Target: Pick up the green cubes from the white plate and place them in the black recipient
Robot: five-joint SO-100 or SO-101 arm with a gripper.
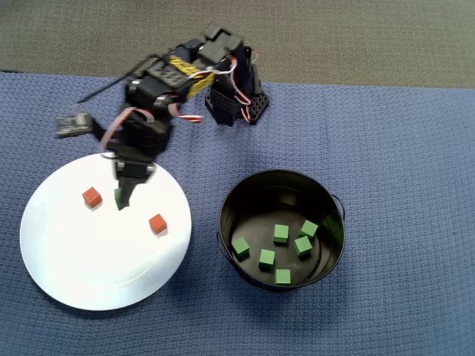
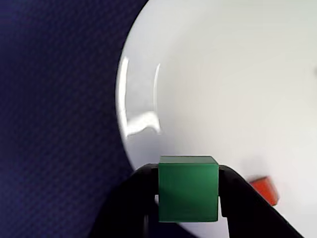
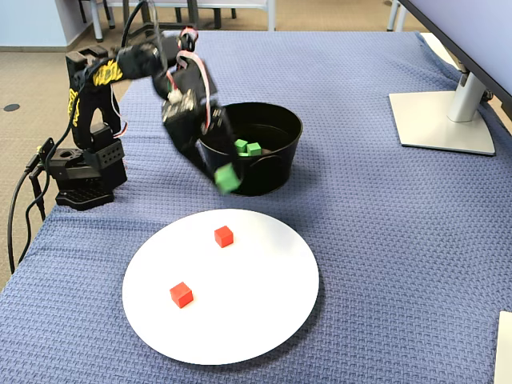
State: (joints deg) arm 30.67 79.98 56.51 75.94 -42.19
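My gripper (image 2: 188,174) is shut on one green cube (image 2: 188,191) and holds it above the white plate (image 2: 223,74). In the overhead view the gripper (image 1: 123,197) hangs over the plate's (image 1: 89,267) upper part, with the cube (image 1: 118,197) showing at its tip. In the fixed view the held cube (image 3: 227,178) is in the air between the plate (image 3: 240,320) and the black bucket (image 3: 268,172). Several green cubes (image 1: 280,233) lie inside the bucket (image 1: 282,173). No green cube lies on the plate.
Two red-orange cubes (image 1: 92,197) (image 1: 157,223) lie on the plate. The arm's base (image 1: 237,104) stands at the back edge of the blue cloth. A monitor foot (image 3: 444,120) stands at the far right in the fixed view.
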